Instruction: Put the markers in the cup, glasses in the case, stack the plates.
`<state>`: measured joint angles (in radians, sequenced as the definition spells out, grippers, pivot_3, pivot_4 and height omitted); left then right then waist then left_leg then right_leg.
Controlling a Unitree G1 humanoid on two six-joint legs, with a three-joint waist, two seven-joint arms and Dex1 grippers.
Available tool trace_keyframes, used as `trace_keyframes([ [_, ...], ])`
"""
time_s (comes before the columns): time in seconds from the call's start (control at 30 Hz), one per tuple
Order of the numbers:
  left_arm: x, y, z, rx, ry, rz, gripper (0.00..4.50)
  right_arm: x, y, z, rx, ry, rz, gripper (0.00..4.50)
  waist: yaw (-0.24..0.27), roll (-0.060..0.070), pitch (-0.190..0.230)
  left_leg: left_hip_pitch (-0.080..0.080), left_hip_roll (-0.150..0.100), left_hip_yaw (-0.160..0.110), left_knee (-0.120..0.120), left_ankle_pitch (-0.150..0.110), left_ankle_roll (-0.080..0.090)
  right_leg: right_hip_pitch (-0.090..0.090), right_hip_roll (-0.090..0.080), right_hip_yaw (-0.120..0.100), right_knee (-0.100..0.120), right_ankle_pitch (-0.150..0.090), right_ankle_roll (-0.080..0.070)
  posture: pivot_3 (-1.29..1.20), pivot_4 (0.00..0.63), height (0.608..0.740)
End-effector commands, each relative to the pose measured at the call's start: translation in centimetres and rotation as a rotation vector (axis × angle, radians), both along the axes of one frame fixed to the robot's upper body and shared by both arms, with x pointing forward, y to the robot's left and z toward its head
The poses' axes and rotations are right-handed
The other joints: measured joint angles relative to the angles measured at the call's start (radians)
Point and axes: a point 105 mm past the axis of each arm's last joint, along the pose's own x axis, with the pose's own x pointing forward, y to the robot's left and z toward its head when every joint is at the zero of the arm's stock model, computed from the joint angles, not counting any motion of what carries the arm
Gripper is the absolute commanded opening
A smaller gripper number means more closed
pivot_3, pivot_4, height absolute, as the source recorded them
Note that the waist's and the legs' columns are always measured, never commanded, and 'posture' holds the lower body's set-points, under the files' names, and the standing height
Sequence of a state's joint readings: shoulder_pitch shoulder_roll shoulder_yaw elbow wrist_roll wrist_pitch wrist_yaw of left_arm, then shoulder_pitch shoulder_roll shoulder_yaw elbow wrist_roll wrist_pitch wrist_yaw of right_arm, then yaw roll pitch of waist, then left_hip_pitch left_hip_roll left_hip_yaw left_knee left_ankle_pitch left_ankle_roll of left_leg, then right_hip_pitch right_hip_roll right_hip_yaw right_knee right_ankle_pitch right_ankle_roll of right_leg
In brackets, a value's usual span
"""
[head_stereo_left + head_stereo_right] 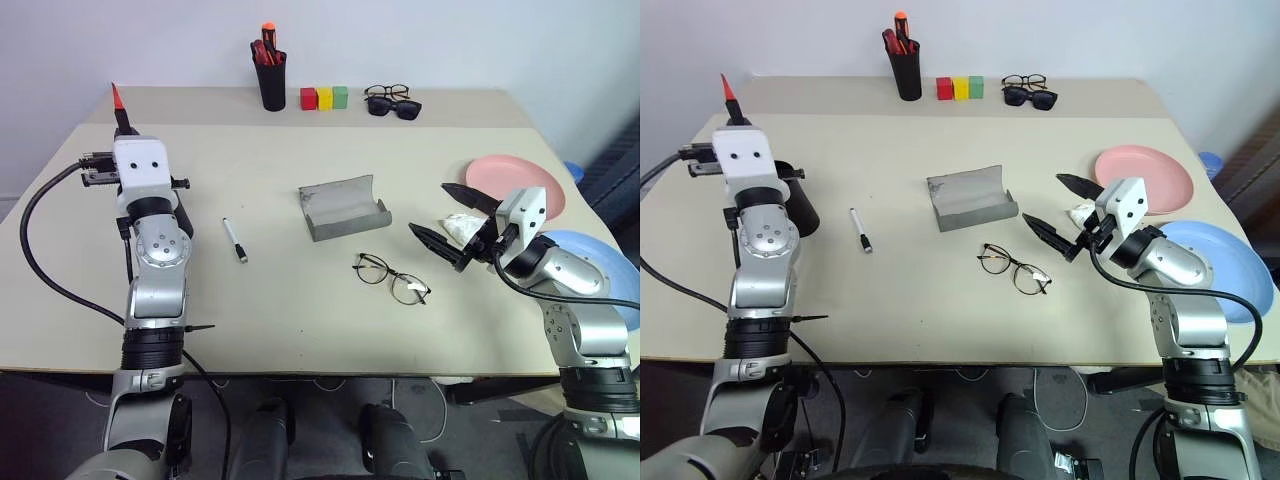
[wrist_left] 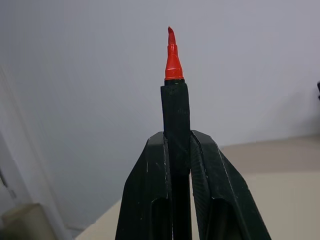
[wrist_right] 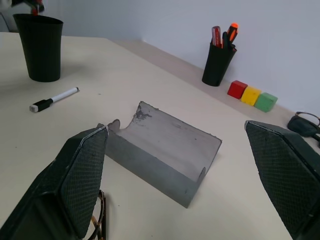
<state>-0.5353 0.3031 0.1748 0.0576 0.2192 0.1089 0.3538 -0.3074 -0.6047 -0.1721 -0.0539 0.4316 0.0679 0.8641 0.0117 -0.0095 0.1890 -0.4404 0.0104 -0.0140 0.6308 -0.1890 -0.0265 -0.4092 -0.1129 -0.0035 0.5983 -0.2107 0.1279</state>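
Red marker in your left gripper, cup waiting beside that arm.

Your left gripper [image 2: 177, 150] is clamped on the red marker [image 2: 173, 65], tip pointing up and away; the black cup [image 1: 798, 205] stands on the table [image 1: 280, 300] just behind that forearm, so tilt the wrist down, bring the marker directly above the rim, and let go only once its lower end is inside, or it may bounce out. The white marker [image 1: 234, 240] lies flat between the cup and the open grey case [image 1: 343, 206]. Your right gripper [image 1: 448, 225] hangs with jaws spread wide and empty, near the wire-framed glasses [image 1: 390, 278]. The pink plate [image 1: 520, 183] and blue plate [image 1: 1225, 262] lie unstacked.
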Motion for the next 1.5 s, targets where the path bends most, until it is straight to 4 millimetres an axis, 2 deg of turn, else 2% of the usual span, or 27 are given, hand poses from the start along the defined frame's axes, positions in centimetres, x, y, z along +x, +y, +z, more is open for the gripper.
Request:
trace_keyframes([
  [0.03, -0.6, -0.1, 0.3, 0.032, -0.034, 0.001, 0.01, -0.4, -0.5, 1.0, 0.006, -0.05, -0.004, 4.5, 0.0, 0.0, 0.0, 0.0, 0.0, 0.0, 0.0, 0.0, 0.0, 0.0, 0.0, 0.0, 0.0, 0.0, 0.0, 0.0, 0.15, 0.74],
  [0.07, -0.5, -0.1, 0.0, 0.039, -0.026, -0.001, 0.01, -0.4, -0.5, 0.9, 0.005, -0.05, -0.003, 4.5, 0.001, 0.0, 0.0, 0.0, 0.0, 0.0, 0.0, 0.0, 0.0, 0.0, 0.0, 0.0, 0.0, 0.0, 0.0, 0.0, 0.15, 0.74],
  [0.27, -0.9, -0.9, -0.7, 0.039, -0.033, -0.049, 2.87, -0.5, -0.5, 1.0, 0.004, -0.052, 0.005, 4.5, 0.001, 0.0, 0.0, 0.0, 0.0, 0.0, 0.0, 0.0, 0.0, 0.0, 0.0, 0.0, 0.0, 0.0, -0.001, 0.0, 0.15, 0.74],
  [0.4, -1.2, -3.1, 0.3, -0.065, -0.062, -0.185, 2.87, -0.6, 0.1, 1.1, 0.016, -0.047, 0.047, 4.5, 0.002, 0.0, 0.0, 0.0, 0.0, 0.0, 0.0, 0.0, 0.0, 0.0, 0.0, 0.0, 0.0, 0.0, -0.001, 0.0, 0.15, 0.74],
  [0.47, -0.8, -4.3, 0.1, -0.24, 0.01, -0.227, 2.87, -0.9, 0.9, 1.3, 0.019, -0.043, 0.098, 4.5, 0.002, 0.0, 0.0, -0.001, 0.0, 0.0, 0.0, 0.0, 0.0, 0.0, 0.0, 0.0, 0.0, 0.0, -0.001, 0.0, 0.15, 0.74],
  [0.57, -0.1, -5.6, -1.8, -0.483, 0.241, -0.201, 2.87, -1.0, 2.1, 1.6, 0.03, -0.034, 0.159, 4.5, 0.0, -0.001, 0.0, 0.0, 0.0, 0.0, 0.002, 0.0, 0.0, 0.001, 0.0, 0.0, 0.0, 0.0, 0.0, 0.0, 0.15, 0.74],
  [0.67, 0.1, -6.6, -3.6, -0.587, 0.439, -0.147, 2.87, -0.8, 2.6, 1.8, 0.029, -0.035, 0.177, 4.5, -0.005, -0.001, 0.0, 0.0, 0.0, -0.001, 0.002, 0.0, 0.0, 0.001, 0.0, 0.0, 0.001, 0.0, 0.0, 0.0, 0.15, 0.74],
  [0.77, -0.3, -6.7, -5.3, -0.687, 0.579, -0.055, 2.87, -0.6, 2.9, 2.0, 0.027, -0.038, 0.181, 4.5, -0.008, -0.001, 0.001, 0.0, 0.0, -0.001, 0.001, 0.0, 0.0, 0.0, 0.001, 0.0, 0.001, -0.001, 0.001, 0.0, 0.15, 0.74],
  [0.87, -0.4, -6.8, -5.8, -0.72, 0.618, -0.003, 2.87, -0.5, 2.9, 2.1, 0.027, -0.041, 0.178, 4.5, -0.007, -0.002, 0.001, 0.0, 0.0, -0.002, 0.001, 0.0, 0.0, 0.0, 0.001, 0.0, 0.001, -0.001, 0.001, 0.0, 0.15, 0.74],
  [1.0, 0.4, -7.2, -6.8, -0.718, 0.648, 0.039, 2.87, -0.5, 2.8, 2.0, 0.028, -0.044, 0.167, 4.5, -0.001, -0.002, 0.001, 0.0, 0.0, -0.002, 0.001, 0.0, 0.0, 0.0, 0.001, 0.0, 0.0, -0.001, 0.0, 0.0, 0.15, 0.74],
  [1.3, 3.7, -9.1, -8.1, -0.707, 0.727, -0.046, 2.87, -0.8, 2.1, 2.1, 0.022, -0.058, 0.122, 4.5, 0.001, -0.003, 0.001, -0.001, -0.001, -0.002, 0.001, 0.0, 0.0, 0.0, 0.001, 0.0, -0.001, -0.001, 0.0, 0.0, 0.15, 0.74],
  [1.5, 4.3, -8.9, -9.8, -0.703, 0.808, -0.036, 2.87, -1.2, 1.4, 2.0, 0.019, -0.058, 0.093, 4.5, -0.001, -0.003, 0.002, -0.001, -0.001, -0.002, 0.001, 0.0, 0.0, 0.0, 0.001, 0.0, 0.0, 0.0, 0.001, 0.0, 0.15, 0.74],
])
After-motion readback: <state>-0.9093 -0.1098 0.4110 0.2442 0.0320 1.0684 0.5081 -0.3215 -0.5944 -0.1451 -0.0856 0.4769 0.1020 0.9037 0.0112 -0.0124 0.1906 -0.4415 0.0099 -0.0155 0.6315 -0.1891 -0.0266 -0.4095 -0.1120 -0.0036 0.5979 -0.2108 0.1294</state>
